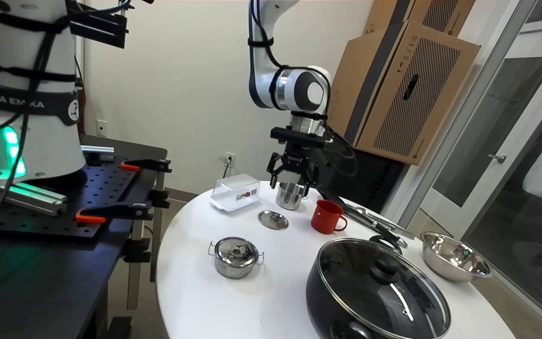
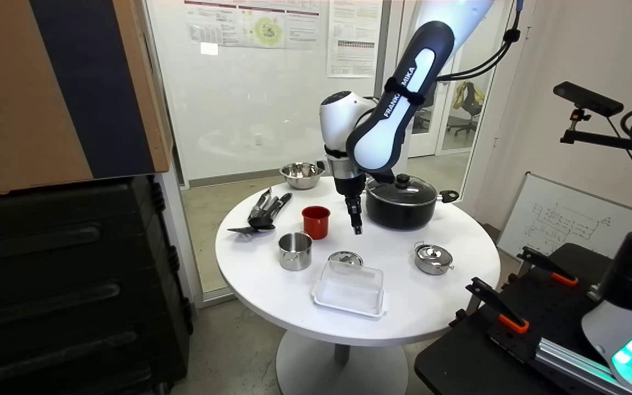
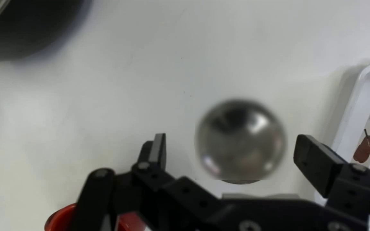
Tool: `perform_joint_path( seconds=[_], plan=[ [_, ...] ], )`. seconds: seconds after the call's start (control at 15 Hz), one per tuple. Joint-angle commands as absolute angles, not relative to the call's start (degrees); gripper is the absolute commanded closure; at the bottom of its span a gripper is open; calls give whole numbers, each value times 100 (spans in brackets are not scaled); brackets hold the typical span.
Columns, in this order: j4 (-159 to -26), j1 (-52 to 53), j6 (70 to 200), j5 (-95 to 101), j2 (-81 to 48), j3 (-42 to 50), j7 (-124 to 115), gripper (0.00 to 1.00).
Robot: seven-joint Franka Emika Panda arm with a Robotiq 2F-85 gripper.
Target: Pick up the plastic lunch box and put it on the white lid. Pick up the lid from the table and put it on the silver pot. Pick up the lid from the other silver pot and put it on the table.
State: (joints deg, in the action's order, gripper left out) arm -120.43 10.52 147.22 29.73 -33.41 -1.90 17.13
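Loose lid (image 1: pixel 273 220): silver, round, lying flat on the white round surface (image 1: pixel 186 282).

Lunch box (image 2: pixel 351 288): clear plastic, resting on a white lid (image 2: pixel 385 304); just beside the loose lid, hiding part of it in an exterior view. A printed label (image 3: pixel 369 128) shows in the wrist view.

Open silver pot (image 1: pixel 290 197): upright, mouth facing up, near the loose lid.

Lidded silver pot (image 1: pixel 233 270): upright, two wire handles, on the opposite side of the loose lid from the open silver pot; a pot lid (image 1: pixel 237 249) seated on top.

Red mug (image 1: pixel 326 216): upright, near the loose lid, on the side away from the lunch box.

Black pot (image 2: pixel 401 214): large, glass lid (image 1: pixel 365 287) in place; farther from the loose lid than the red mug.

Utensils (image 2: pixel 262 221): black and metal, lying together, past the red mug as measured from the loose lid.

Steel bowl (image 2: pixel 302 178): well apart from the loose lid, by the edge of the surface.

Tool (image 1: pixel 290 189): black, two-fingered, carried by the white arm (image 1: pixel 294 89), hanging above the loose lid and clear of it. Fingers (image 3: pixel 316 160) spread wide. In the wrist view the loose lid shows blurred between them, touching neither.
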Motion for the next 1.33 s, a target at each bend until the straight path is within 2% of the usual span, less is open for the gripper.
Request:
perform_joint_path(
  seconds=[0.0,0.33,1.27],
  plan=[
    [-11790,1040,14598,2795,-3718,-253,1620,0],
    [-11727,790,14760,2171,-4093,-449,1662,0],
    [-11281,1005,15191,2008,-4680,-323,1158,0]
  ],
)
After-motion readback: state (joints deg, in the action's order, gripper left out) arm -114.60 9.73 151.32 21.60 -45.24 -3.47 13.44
